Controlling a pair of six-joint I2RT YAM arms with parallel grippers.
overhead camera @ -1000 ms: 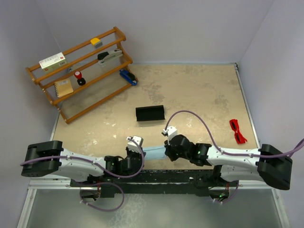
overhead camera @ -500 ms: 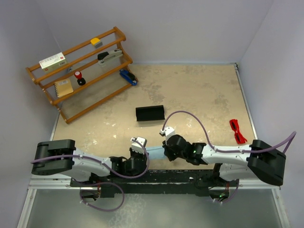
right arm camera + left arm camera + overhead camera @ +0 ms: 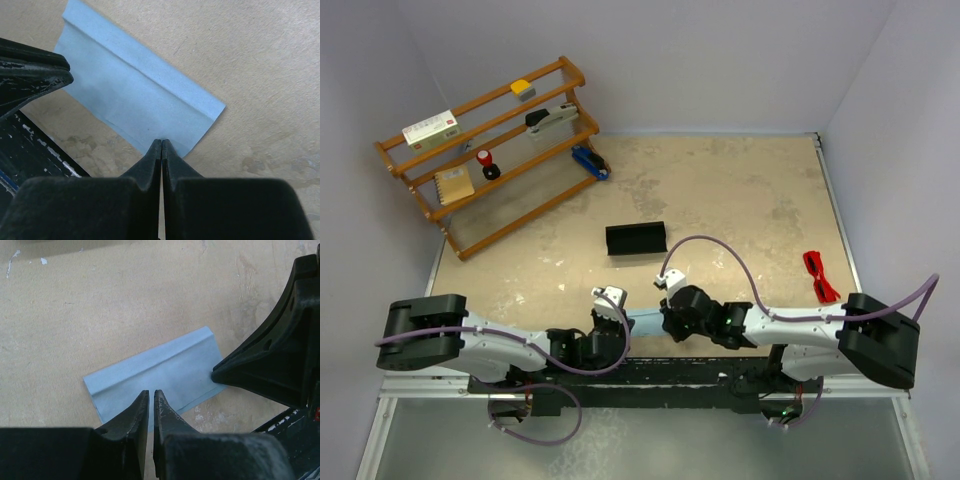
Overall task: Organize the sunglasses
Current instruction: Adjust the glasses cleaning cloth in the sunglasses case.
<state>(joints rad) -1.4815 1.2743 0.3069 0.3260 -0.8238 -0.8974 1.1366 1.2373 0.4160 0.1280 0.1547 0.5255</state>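
1. You are not far along. The sunglasses (image 3: 821,277) are lying folded on the table (image 3: 740,190), far over on the right side. No pincer is touching them.
2. The black case (image 3: 636,238) is sitting near the middle of the table, well apart from the sunglasses. I cannot tell from above if it is open.
3. Both pincers are down at the blue cloth (image 3: 160,365), which is lying flat with one fold line, close to the table's near edge.
4. Your left pincer (image 3: 151,399) is clenched almost tight, with only a thin gap, and its tips are sitting at the cloth's near edge. Your right pincer (image 3: 161,145) is clenched all the way, with its tips at the cloth's edge too. I cannot tell if either one is pinching a bit of cloth.
5. I think most of the job is waiting for you: picking up the sunglasses and bringing them over to where they belong.
6. The bare table between the cloth, the case and the sunglasses is giving you lots of open room.
7. The sunglasses are lying close to the table's right edge and the wall, so a reach there is going to be tight.
8. The two pincers are working very near each other, so they could bump.
9. The wooden rack (image 3: 525,220) is standing in the far left corner, well out of the way.
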